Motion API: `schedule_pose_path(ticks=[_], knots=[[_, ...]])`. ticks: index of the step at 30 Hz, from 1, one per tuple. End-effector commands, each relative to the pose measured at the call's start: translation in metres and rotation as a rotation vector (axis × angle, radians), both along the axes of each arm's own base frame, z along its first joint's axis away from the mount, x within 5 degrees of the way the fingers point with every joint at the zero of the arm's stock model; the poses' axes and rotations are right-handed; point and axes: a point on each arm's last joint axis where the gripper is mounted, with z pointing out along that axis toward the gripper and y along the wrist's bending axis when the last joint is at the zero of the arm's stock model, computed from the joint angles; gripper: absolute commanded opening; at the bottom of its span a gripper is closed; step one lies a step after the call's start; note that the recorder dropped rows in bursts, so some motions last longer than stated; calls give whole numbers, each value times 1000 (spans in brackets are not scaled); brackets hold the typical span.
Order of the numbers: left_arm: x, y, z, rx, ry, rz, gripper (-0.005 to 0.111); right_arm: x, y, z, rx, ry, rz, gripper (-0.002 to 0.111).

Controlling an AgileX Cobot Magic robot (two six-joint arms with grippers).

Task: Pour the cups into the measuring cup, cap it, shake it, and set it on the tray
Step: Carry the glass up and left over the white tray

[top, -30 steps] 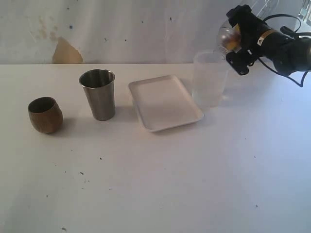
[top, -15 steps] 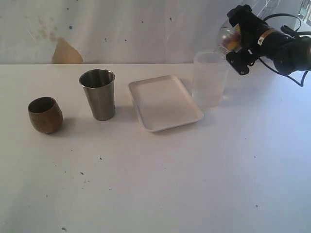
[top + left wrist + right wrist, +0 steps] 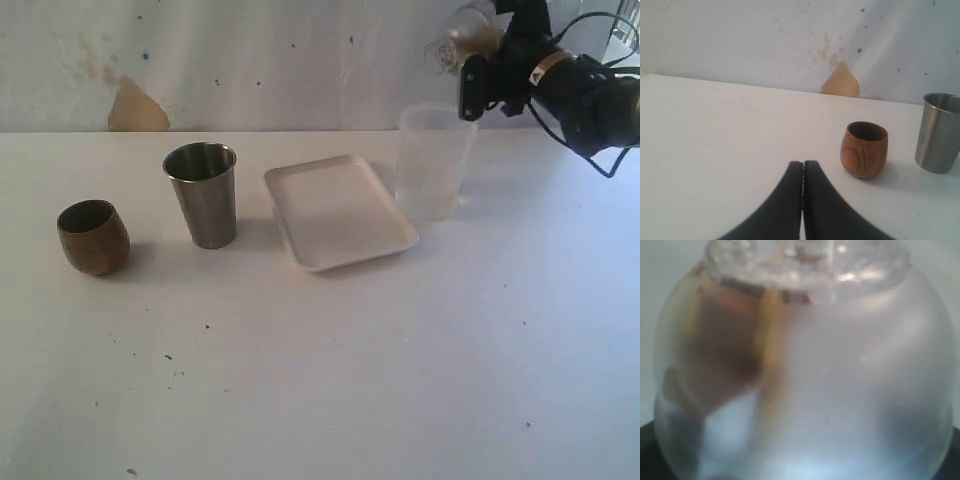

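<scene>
Black against the pale wall, the right gripper is clamped on the capped clear plastic measuring cup and holds it in the air at the upper right of the exterior view. The measuring cup is tilted onto its side there, with its capped end pointing toward the left of that view. In the right wrist view the measuring cup fills nearly the whole picture. Its wall is misted and a brownish-yellow blur shows through it.

Just below the measuring cup, and apart from it, another clear cylindrical plastic cup stands upright and uncovered on the white table. Any marks on its side are too faint to make out. The flat white rectangular tray with rounded corners lies just beside it, to the left in the exterior view, with nothing on it.

Farther left stands the tall tapered shiny steel tumbler, and beyond it the small rounded brown wooden cup. Both are upright.

The left gripper has its two black fingers pressed together with nothing between them. It hangs well above the table near the wooden cup, and the steel tumbler shows beyond.
</scene>
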Motion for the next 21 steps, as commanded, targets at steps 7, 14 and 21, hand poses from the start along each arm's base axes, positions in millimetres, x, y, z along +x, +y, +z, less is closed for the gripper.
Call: schedule_pose_path(ticks=[7, 14, 21], knots=[[0, 0, 0, 0, -10, -2, 1, -7, -1, 33, 860, -190, 190, 0], [0, 0, 0, 0, -10, -2, 1, -12, -6, 45, 1210, -293, 315, 0], [0, 0, 0, 0, -10, -2, 1, -14, -11, 46, 1586, -294, 407, 0]])
